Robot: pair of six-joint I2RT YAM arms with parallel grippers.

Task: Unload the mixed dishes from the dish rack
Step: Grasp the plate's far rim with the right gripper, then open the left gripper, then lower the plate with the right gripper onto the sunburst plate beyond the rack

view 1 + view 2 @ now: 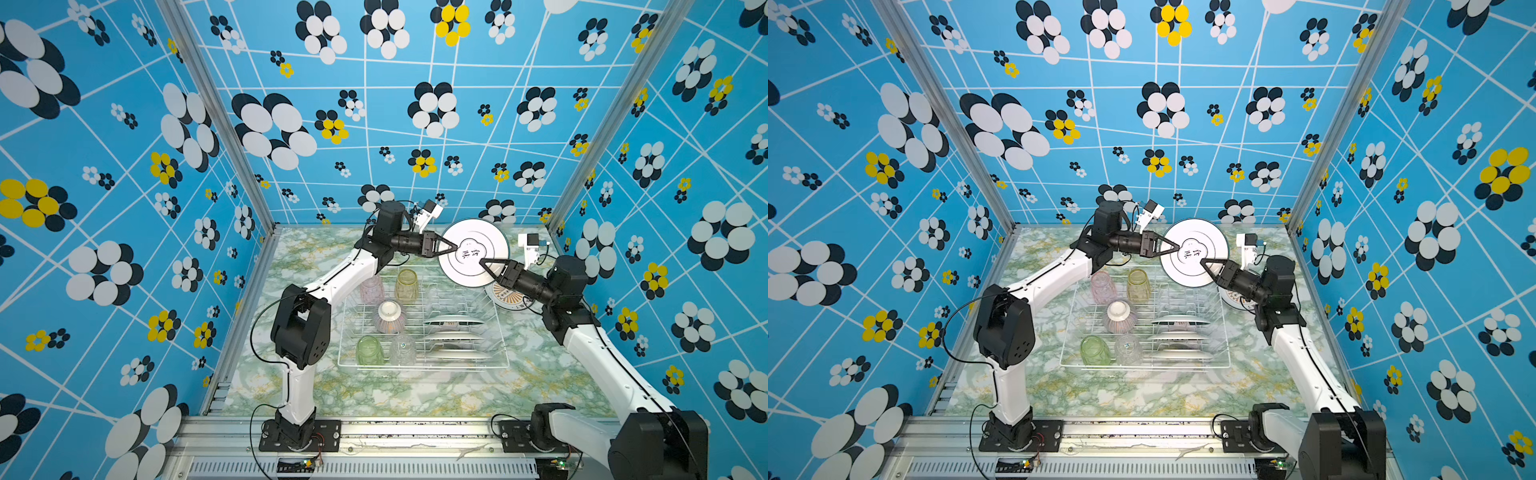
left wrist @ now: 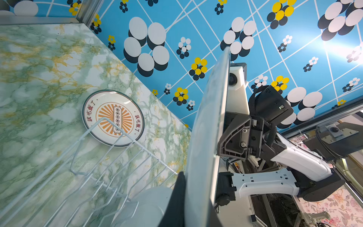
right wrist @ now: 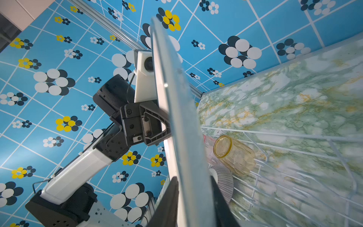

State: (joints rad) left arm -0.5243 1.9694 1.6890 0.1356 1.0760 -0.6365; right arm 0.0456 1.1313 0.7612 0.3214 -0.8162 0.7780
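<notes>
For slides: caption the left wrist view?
Left gripper clamps and right gripper closes on one plate, seen edge-on; sunburst plate lies outside dish rack.

Surroundings only: marbled worktop inside a flower-papered booth.
On my feed I get a green-and-yellow marble-look worktop [image 1: 374, 390], boxed on three sides by blue walls [image 1: 124, 174] printed with white lines and black, white and yellow flowers. Aluminium posts [image 1: 219, 116] run up both back corners. An aluminium rail [image 1: 415, 430] lines the near edge, with a slotted vent strip [image 1: 365, 469] just below it. The left wrist view catches floral-print fabric [image 2: 337, 206] outside the booth, blurry.
</notes>
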